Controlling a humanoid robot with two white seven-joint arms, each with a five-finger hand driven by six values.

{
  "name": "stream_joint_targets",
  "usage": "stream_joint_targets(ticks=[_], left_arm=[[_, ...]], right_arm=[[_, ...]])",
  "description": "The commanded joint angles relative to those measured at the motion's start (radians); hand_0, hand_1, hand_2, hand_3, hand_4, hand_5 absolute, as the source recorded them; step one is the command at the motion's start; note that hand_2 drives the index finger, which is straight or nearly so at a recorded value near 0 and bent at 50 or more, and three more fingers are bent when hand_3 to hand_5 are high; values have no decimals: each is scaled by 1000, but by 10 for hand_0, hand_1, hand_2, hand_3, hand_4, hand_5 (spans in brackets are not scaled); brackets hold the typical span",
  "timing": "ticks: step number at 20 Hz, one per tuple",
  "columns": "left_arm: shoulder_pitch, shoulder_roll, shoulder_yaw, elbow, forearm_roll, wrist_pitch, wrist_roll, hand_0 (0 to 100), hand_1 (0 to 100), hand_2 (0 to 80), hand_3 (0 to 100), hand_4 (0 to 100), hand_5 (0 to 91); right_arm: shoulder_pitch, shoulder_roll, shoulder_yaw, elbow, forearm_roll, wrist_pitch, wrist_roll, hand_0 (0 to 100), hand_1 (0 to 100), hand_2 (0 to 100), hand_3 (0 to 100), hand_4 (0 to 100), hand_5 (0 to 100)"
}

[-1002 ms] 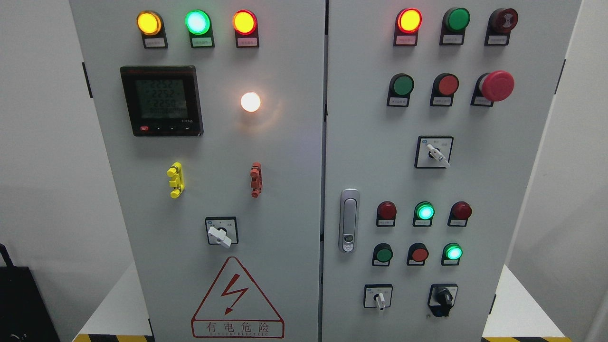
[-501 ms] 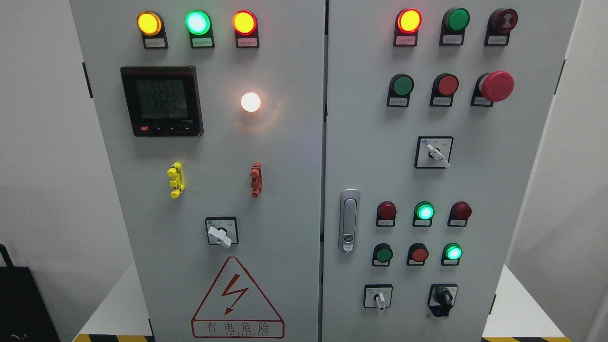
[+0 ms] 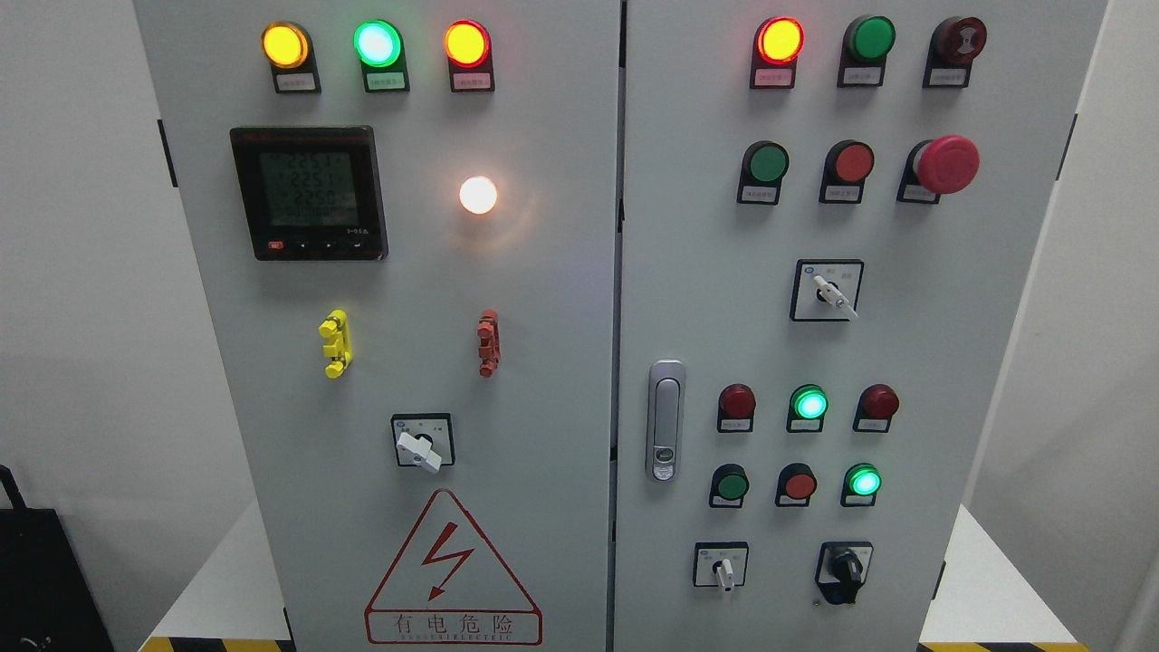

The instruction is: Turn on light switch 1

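Because neither hand showed in the head view, the state of the fingers could not be told. Which control was light switch 1 was also uncertain: labels were too small to read, and the likeliest candidate, as a guess, was the white rotary switch (image 3: 419,446) low on the left door, above the warning triangle (image 3: 453,569). Reaching for the wrong knob was the main risk; the red emergency stop (image 3: 946,164), the selector (image 3: 831,293) and the black knob (image 3: 845,569) on the right door crowded close to other buttons. Around the white switch the panel lay bare, with the yellow clip (image 3: 335,343), red clip (image 3: 488,342) and door handle (image 3: 665,420) well apart.
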State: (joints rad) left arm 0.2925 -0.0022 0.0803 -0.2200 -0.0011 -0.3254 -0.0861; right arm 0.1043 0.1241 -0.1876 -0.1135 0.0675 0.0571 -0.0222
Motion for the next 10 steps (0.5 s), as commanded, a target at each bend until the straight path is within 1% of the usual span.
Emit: stream_joint_targets(ticks=[1, 3, 4, 8, 10], left_arm=[[-91, -6, -34, 117, -28, 87, 3, 271, 67, 0, 0, 37, 0], [-117, -7, -40, 114, -31, 153, 3, 270, 67, 0, 0, 24, 0], [-127, -9, -43, 113, -34, 163, 3, 269, 60, 0, 0, 4, 0], [-138, -12, -45, 111, -71, 158, 11, 272, 28, 0, 0, 0, 0], [-144, -12, -44, 111, -70, 161, 3, 274, 11, 0, 0, 0, 0]], right_arm=[[0, -1, 0, 0, 0, 0, 1, 0, 0, 0, 0, 0, 0], [0, 0, 0, 0, 0, 0, 1, 0, 0, 0, 0, 0, 0], [0, 0, 0, 0, 0, 0, 1, 0, 0, 0, 0, 0, 0], [0, 0, 0, 0, 0, 0, 1, 0, 0, 0, 0, 0, 0], [0, 0, -1, 0, 0, 0, 1, 0, 0, 0, 0, 0, 0]])
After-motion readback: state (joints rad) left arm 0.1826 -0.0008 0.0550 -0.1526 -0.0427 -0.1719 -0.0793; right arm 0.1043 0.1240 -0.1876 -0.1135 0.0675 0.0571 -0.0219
